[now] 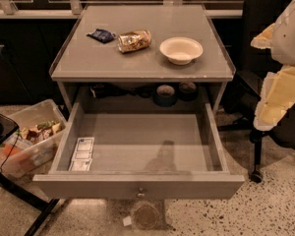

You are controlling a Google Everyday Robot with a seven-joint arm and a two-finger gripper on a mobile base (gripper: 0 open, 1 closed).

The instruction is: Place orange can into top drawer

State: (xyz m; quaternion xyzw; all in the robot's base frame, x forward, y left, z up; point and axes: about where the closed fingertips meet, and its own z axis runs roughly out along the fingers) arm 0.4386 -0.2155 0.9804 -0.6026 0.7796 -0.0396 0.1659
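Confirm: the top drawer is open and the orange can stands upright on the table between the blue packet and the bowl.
Not upright: the camera view shows the orange can lying on its side on the table, between the dark blue packet and the cream bowl. The top drawer is open. The gripper is in view with the arm at right.

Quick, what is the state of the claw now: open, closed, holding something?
The claw is open, in view with part of the arm at the right edge. The orange can lies on the table, held by nothing.
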